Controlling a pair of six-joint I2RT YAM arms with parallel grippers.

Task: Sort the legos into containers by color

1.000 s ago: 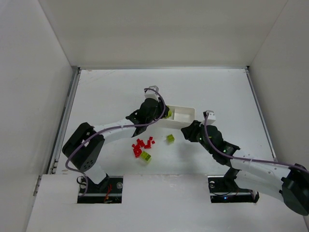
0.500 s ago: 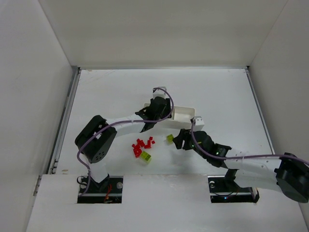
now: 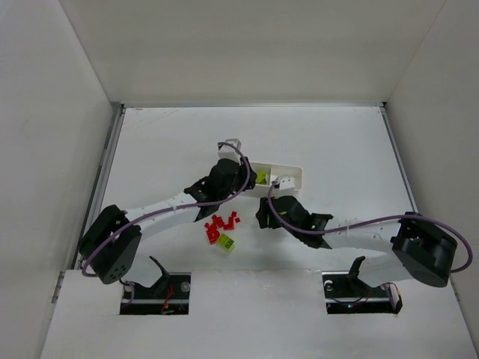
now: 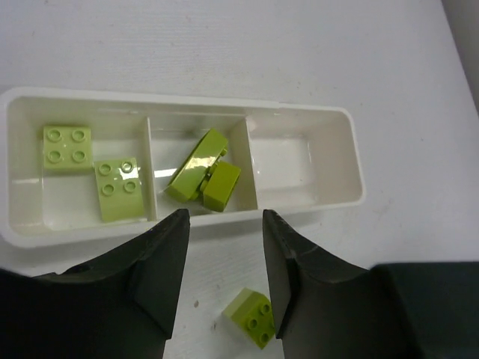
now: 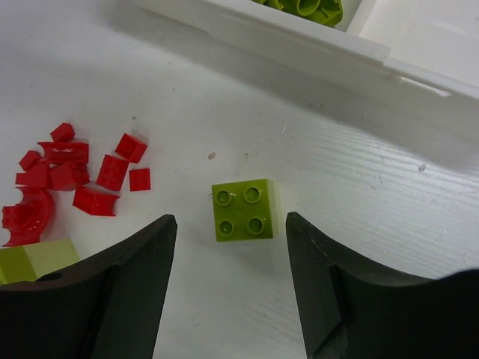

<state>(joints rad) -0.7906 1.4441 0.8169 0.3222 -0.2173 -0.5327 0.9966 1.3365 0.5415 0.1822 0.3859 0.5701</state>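
One green brick (image 5: 242, 209) lying studs-up on table (image 5: 389, 217), near tray (image 4: 352, 161). Right fingers (image 5: 120, 299) standing released, straddling it, not touching. Judging it light, rigid, slick; pinching flat opposite sides looking safest. Left fingers (image 4: 161, 262) hanging apart, holding nothing. Tray: left compartment holding two greens, middle two greens, right showing none. Reds (image 5: 75, 176) sitting piled on table.

Two arms, left arm (image 3: 161, 210) at lower left and right arm (image 3: 359, 233) at lower right of the overhead view: white tubular links, bulky rounded black joints. Carry a thin purple cable (image 3: 374, 220) each, looping loosely along the links. Stand on black bases (image 3: 155, 288) set in cut-outs along the bottom edge. End in broad, matte black fingers (image 4: 161, 262), smooth and wedge-shaped, filling the lower corners of both wrist views.
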